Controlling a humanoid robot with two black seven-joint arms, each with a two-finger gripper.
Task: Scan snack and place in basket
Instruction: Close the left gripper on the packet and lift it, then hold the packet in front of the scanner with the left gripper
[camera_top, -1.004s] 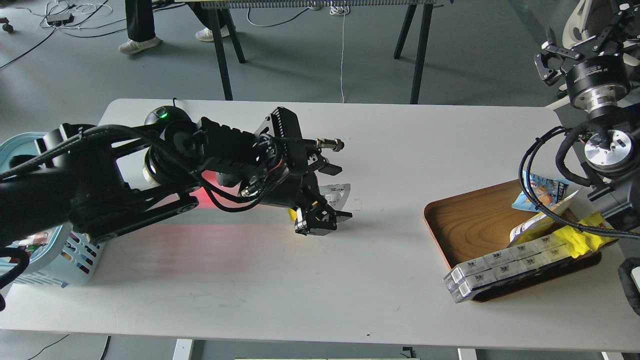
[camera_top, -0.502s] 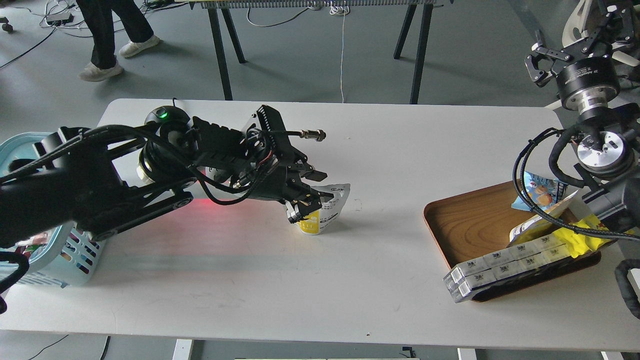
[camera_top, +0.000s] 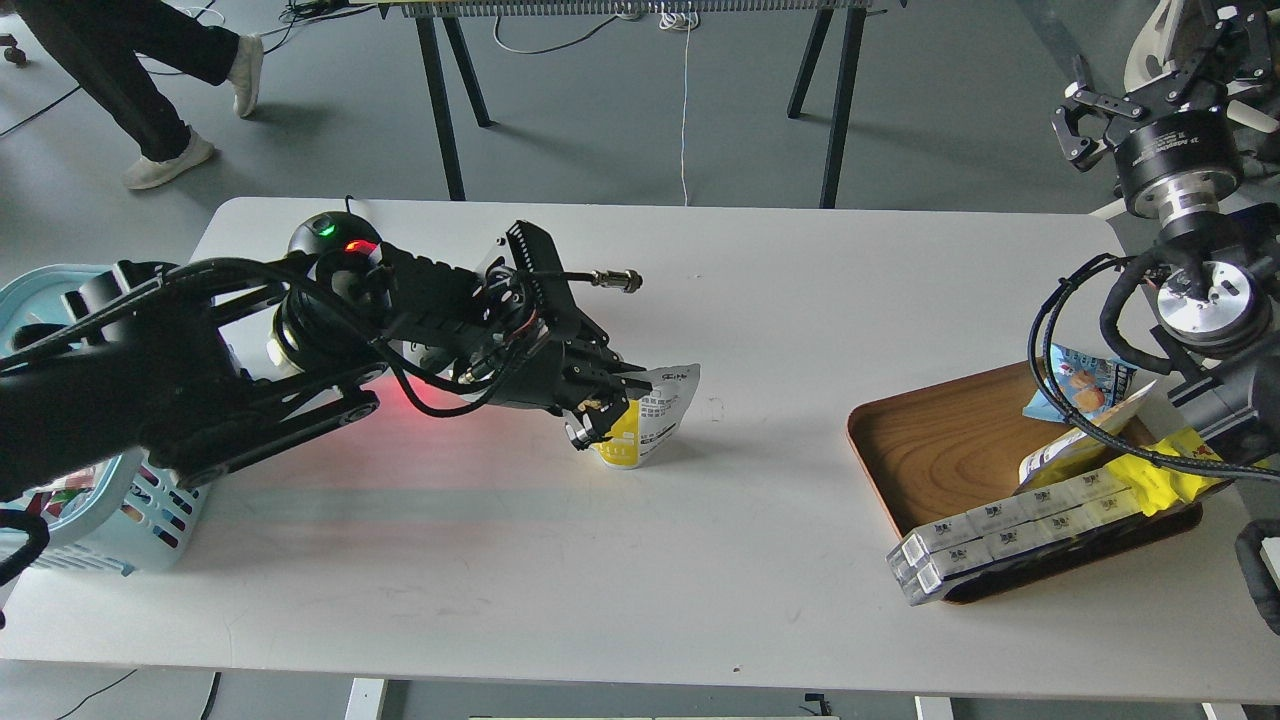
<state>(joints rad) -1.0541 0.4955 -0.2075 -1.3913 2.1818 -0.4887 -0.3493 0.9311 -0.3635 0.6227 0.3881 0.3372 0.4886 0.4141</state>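
The snack (camera_top: 655, 418) is a yellow-and-white pouch near the middle of the white table, its white text side facing me. My left gripper (camera_top: 607, 408) reaches in from the left and is shut on the pouch's left side, holding it at table height. The light blue basket (camera_top: 150, 505) stands at the table's left edge, mostly hidden behind my left arm. My right gripper (camera_top: 1150, 75) is raised high at the far right, off the table, open and empty.
A black scanner (camera_top: 328, 232) with a green and a red light sits behind my left arm and casts a red glow on the table. A brown wooden tray (camera_top: 945, 440) at right holds a blue snack bag (camera_top: 1085, 378), a yellow wrapper (camera_top: 1170, 472) and white boxes (camera_top: 1000, 530).
My left gripper has turned and drawn slightly left, uncovering the pouch it holds. A red light now shows on the scanner. My right arm has shifted slightly.
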